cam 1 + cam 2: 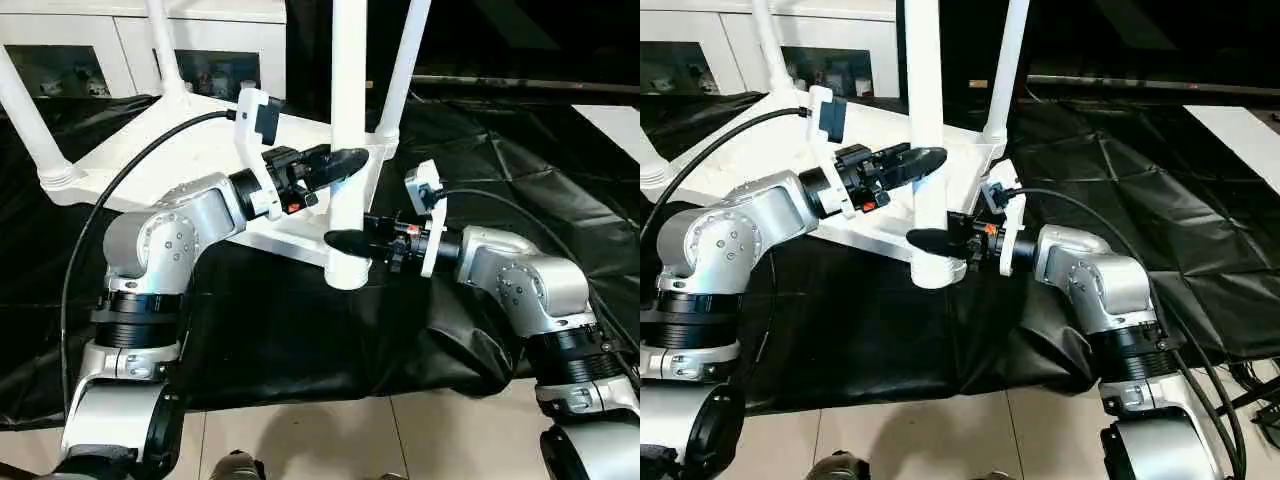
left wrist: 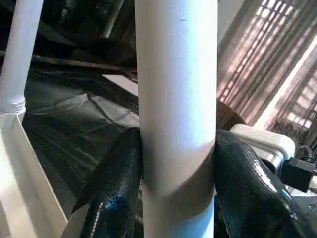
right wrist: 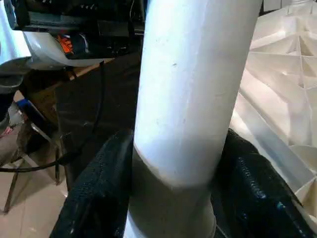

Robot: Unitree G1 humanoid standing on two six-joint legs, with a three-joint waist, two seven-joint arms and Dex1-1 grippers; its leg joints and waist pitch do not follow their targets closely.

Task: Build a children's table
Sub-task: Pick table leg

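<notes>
Kids' table (image 1: 150, 150) upside down on black-covered tabletop (image 1: 300, 330), near corner leg (image 1: 348, 120) upright, left gripper (image 1: 335, 165) jaws clenched on it higher up, right gripper (image 1: 345, 240) jaws clamped lower, nr socket.

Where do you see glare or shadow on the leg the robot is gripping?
Left wrist view: the fingers carry bright glossy highlights, and the leg darkens between them. Right wrist view: a sharp-edged shadow covers the leg's lower part, lit above. Left eye view: the floor tiles reflect soft light.
</notes>
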